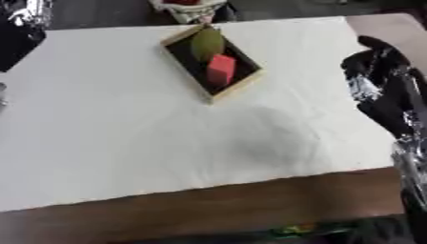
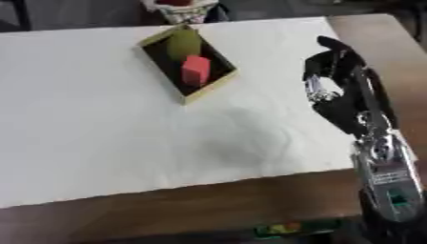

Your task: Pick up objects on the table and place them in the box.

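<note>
- Box [image 2: 218,78], wood-rimmed and dark inside, sits upper centre on the white surface [image 2: 92,119].
- Right hand [image 2: 333,76] hovers at the right edge, fingers curled, holding nothing.
- Red block [image 2: 195,69] and green object [image 2: 183,44] lie inside the box.

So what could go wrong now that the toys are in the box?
1. The right hand hangs over the white cloth's right side; pulling back low, it might drag the cloth, which already looks rumpled, and shift the box.
2. The box sits askew near the far edge, so a tug could slide it toward the things behind it.
3. The red block and green piece fill much of the box, so another item might not fit.
</note>
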Available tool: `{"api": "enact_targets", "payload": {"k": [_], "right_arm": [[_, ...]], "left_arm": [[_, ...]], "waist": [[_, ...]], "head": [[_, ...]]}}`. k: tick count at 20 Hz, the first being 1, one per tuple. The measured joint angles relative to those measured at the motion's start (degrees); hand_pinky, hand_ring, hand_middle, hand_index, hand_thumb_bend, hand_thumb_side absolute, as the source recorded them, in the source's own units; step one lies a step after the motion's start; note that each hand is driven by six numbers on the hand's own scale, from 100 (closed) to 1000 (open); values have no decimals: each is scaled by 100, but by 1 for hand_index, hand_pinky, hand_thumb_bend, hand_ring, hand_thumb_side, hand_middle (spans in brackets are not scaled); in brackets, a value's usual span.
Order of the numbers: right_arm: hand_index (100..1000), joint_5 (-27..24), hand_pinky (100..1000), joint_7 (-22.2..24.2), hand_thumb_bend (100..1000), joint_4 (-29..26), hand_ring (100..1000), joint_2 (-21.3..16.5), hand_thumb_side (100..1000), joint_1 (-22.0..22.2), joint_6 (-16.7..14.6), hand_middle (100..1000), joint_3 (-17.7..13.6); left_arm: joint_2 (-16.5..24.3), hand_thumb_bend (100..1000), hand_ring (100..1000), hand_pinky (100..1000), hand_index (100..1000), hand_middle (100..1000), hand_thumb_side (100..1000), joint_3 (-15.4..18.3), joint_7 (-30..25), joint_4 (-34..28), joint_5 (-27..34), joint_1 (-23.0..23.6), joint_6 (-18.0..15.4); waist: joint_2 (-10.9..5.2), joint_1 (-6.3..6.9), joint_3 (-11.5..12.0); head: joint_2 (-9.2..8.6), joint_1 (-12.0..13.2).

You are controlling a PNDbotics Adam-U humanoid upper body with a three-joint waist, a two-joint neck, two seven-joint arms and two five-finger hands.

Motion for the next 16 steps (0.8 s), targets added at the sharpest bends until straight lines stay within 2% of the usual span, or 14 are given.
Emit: {"api": "enact_targets", "payload": {"k": [4, 7, 16], "right_arm": [[885, -34, 708, -43, 100, 0, 695, -1, 463, 7, -7, 614, 3], [885, -50, 707, -42, 100, 1, 694, -1, 466, 24, -8, 613, 14], [884, -79, 705, -42, 100, 2, 691, -1, 471, 25, -15, 611, 41]], "left_arm": [[-515, 100, 644, 622, 788, 620, 559, 196, 142, -102, -192, 568, -200], [-738, 100, 641, 620, 787, 616, 570, 248, 174, -332, -339, 985, -294], [-959, 100, 626, 611, 783, 602, 591, 288, 153, -502, -445, 1170, -299]], "waist": [[-4, 61, 43], [-22, 64, 21], [-21, 51, -12]], "head": [[0, 95], [0, 187], [0, 255]]}}
